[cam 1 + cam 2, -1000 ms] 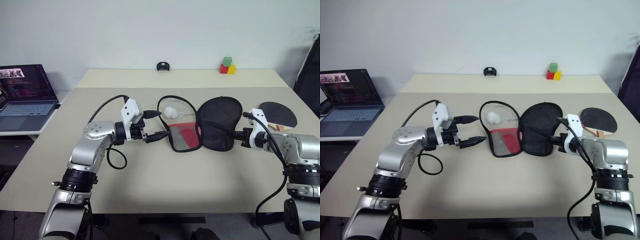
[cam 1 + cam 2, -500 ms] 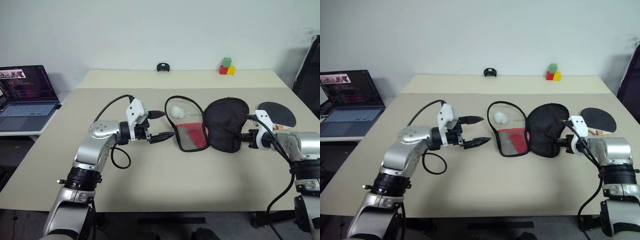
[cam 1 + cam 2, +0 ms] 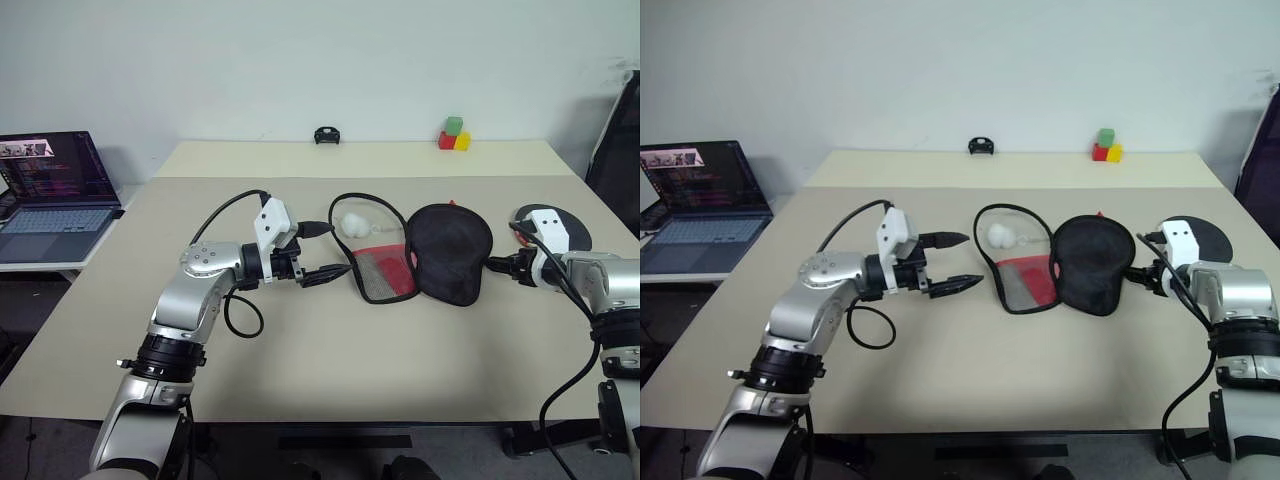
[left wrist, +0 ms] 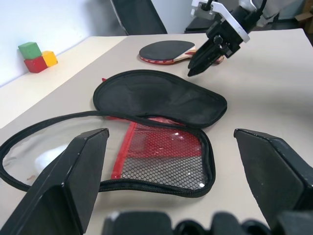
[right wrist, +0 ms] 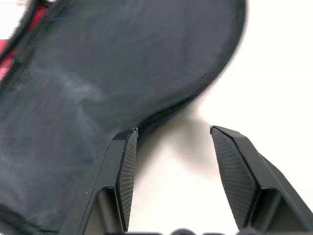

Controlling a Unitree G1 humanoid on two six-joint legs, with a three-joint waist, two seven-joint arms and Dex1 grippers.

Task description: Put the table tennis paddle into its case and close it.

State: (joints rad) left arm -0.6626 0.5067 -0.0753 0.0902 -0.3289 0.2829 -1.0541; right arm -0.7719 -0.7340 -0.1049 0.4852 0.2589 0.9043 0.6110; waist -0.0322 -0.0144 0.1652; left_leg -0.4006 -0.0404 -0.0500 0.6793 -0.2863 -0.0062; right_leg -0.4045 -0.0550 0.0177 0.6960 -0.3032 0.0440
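Note:
The case lies open in the middle of the table, its black flap spread to the right and its red mesh half to the left. The table tennis paddle lies black face up at the far right, partly behind my right wrist. My right gripper is open at the flap's right edge with nothing between its fingers; one finger stands at the fabric's rim. My left gripper is open, level, just left of the red half and clear of it.
A white fluffy ball rests inside the case's zipper loop. A laptop sits on a side table at the left. Coloured blocks and a small black object stand at the table's far edge.
My right gripper opened, let go of the case's black flap and drew back to the right. The flap has settled flatter on the table. The left gripper kept still.

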